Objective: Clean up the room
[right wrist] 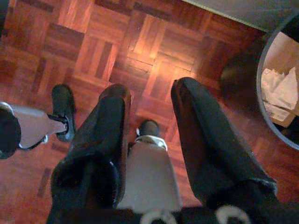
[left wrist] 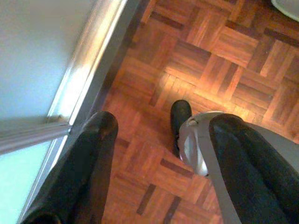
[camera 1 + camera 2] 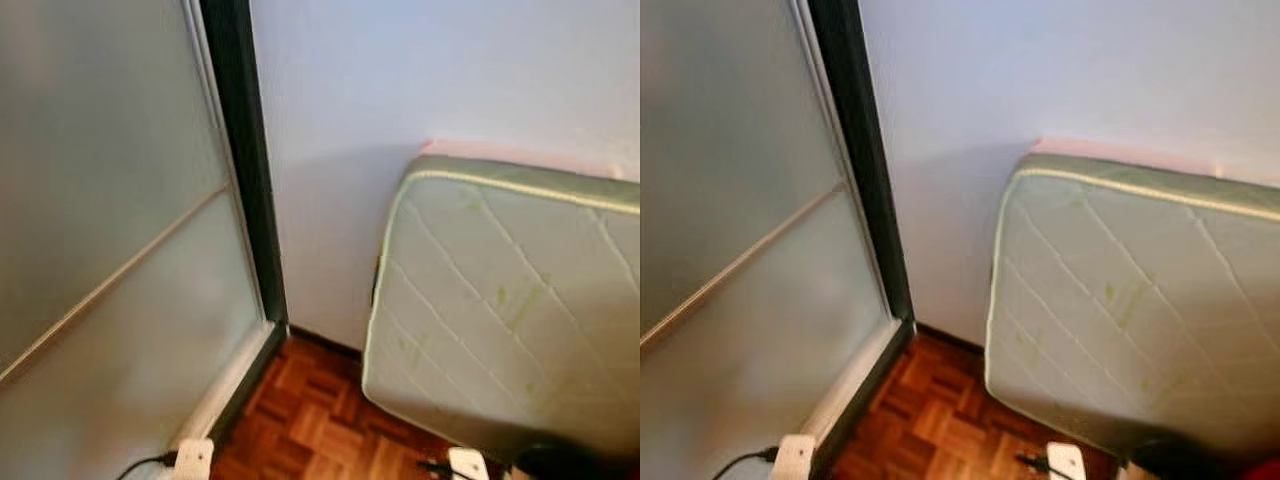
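My left gripper (image 2: 163, 123) hangs open above the parquet floor (image 2: 224, 51), its two black fingers wide apart with nothing between them. My right gripper (image 1: 150, 88) is open as well and points down at the floor, holding nothing. Beside the right gripper stands a round grey bin (image 1: 261, 70) with crumpled white paper (image 1: 280, 91) inside. My own silver legs and black feet (image 2: 180, 119) show beneath both grippers.
A pale quilted mattress (image 3: 510, 300) leans against the white wall (image 3: 400, 90) on the right. A frosted glass door (image 3: 110, 220) with a dark frame (image 3: 245, 160) fills the left. Two small white parts (image 3: 192, 455) (image 3: 467, 462) with black cables belong to my own arms.
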Robot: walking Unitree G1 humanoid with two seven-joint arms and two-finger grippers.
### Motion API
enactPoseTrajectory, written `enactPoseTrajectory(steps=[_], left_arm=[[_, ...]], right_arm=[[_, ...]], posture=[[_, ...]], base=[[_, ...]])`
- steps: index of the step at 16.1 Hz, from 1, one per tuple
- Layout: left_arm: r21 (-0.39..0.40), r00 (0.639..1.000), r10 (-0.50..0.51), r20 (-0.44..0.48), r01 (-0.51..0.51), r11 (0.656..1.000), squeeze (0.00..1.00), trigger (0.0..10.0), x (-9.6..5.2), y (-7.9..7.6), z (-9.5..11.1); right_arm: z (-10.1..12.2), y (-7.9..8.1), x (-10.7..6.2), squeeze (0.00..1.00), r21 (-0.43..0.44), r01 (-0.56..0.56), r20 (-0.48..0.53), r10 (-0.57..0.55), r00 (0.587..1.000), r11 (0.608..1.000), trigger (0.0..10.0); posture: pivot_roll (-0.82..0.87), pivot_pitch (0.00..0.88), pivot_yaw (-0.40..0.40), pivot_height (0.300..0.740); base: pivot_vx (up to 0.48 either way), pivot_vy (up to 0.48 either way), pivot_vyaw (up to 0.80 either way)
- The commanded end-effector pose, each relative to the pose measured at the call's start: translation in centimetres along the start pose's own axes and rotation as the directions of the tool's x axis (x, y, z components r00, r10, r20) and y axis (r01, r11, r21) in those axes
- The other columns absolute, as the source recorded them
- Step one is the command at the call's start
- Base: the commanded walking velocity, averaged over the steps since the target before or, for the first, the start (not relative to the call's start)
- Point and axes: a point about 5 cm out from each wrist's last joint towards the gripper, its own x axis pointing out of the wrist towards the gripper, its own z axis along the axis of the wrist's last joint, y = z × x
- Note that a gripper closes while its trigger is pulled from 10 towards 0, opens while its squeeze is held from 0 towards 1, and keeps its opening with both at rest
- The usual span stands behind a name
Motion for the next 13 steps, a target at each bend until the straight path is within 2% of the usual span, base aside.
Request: enactPoseTrajectory(steps=[1,3,4,5,8,11,13], left_arm=[[0.003,0.999,0.039,0.001,-0.039,0.999,0.00,10.0,0.22,2.60,1.95],[0.019,1.000,0.028,-0.001,-0.028,0.999,0.00,10.0,0.23,2.62,2.02],[0.057,1.000,0.013,-0.007,-0.013,0.998,0.00,10.0,0.25,2.61,2.11],[0.062,1.000,0.009,-0.004,-0.008,0.998,0.00,10.0,0.25,2.60,2.15],[-0.027,0.999,0.040,0.006,-0.039,0.999,0.00,10.0,0.21,2.68,1.98],[-0.007,0.999,0.032,0.010,-0.032,0.999,0.00,10.0,0.22,2.62,2.09],[0.000,0.999,0.026,0.017,-0.026,1.000,0.00,10.0,0.23,2.59,2.17]], right_arm=[[8.25,-1.60,0.43,0.00,-0.009,-0.068,0.133,0.069,0.989,0.998,10.0],[8.30,-1.48,0.44,0.00,-0.039,-0.076,0.123,0.080,0.989,0.996,10.0],[8.27,-1.46,0.46,0.00,-0.029,-0.072,0.121,0.075,0.990,0.997,10.0],[8.29,-1.47,0.46,0.00,-0.037,-0.069,0.119,0.073,0.990,0.997,10.0],[8.14,-1.58,0.47,0.00,0.003,-0.052,0.117,0.051,0.992,0.999,10.0],[8.14,-1.65,0.47,0.00,-0.011,-0.049,0.110,0.050,0.993,0.999,10.0],[8.09,-1.64,0.47,0.00,0.030,-0.049,0.118,0.045,0.992,0.998,10.0]], posture=[[0.13,0.000,-0.148,0.740],[0.13,0.000,-0.148,0.740],[0.13,0.000,-0.147,0.740],[0.13,0.000,-0.147,0.740],[0.13,0.000,-0.142,0.740],[0.13,0.000,-0.146,0.740],[0.11,0.000,-0.143,0.740]], base=[[0.000,0.000,0.00],[0.000,0.000,-0.22],[0.000,0.000,-0.77],[0.000,0.000,-0.76],[0.000,0.000,-0.76],[0.000,0.000,-0.75],[0.000,0.000,-0.75]])
